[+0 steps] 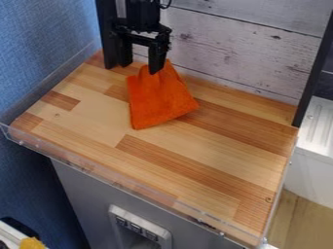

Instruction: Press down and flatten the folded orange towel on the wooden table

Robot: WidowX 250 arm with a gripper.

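The black gripper (139,59) hangs at the upper left of the camera view, near the board's back edge. Its two fingers stand apart, one on the left beside the black post and one on the right over the upper end of an orange cloth (159,99). The cloth lies on the wooden board (214,146), narrow and bunched at the top and spread wider toward the front. The right finger overlaps the cloth's upper part in view; whether they touch, I cannot tell.
A whitewashed plank wall (240,48) rises behind the board, between a black post (107,31) at left and another (313,73) at right. A clear raised edging (84,163) runs along the front. A white ridged surface (319,124) stands at right.
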